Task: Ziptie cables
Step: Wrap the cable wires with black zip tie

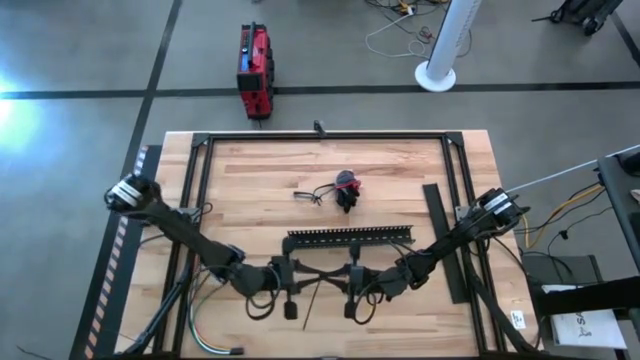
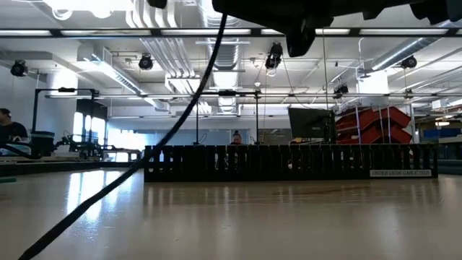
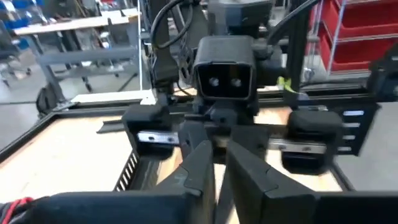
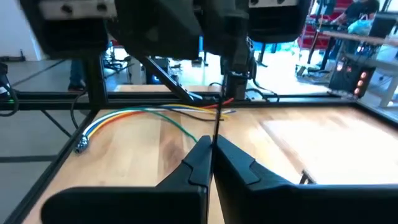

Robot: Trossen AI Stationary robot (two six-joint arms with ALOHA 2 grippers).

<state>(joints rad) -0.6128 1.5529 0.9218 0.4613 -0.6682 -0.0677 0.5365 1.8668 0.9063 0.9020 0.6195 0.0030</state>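
My right gripper (image 4: pixel 211 152) is nearly shut, pinching the ziptie (image 4: pixel 216 127), which runs as a thin black line out from between the tips. From above, that gripper (image 1: pixel 352 277) sits just in front of the table's middle, at about six o'clock from it, and the strip's free length trails off toward seven o'clock (image 1: pixel 313 300). The strip looks stiff along its length yet springy and slick, so I judge a grip near the head end gives better control than one at the middle.

My left gripper (image 3: pixel 221 165) faces the right one, almost touching; its jaws stand a narrow gap apart, and I cannot tell whether they hold anything. From above it is at (image 1: pixel 290 272).

The cables (image 4: pixel 134 118) lie fanned on the wood beyond the grippers, their coloured strands gathered near the left arm and their bundled end lying near the front edge (image 1: pixel 205 325). They look light, limp and prone to splay, so I would gather them where they already run together.

Farther back lies the slotted black duct (image 1: pixel 350 236), at twelve o'clock from the grippers.
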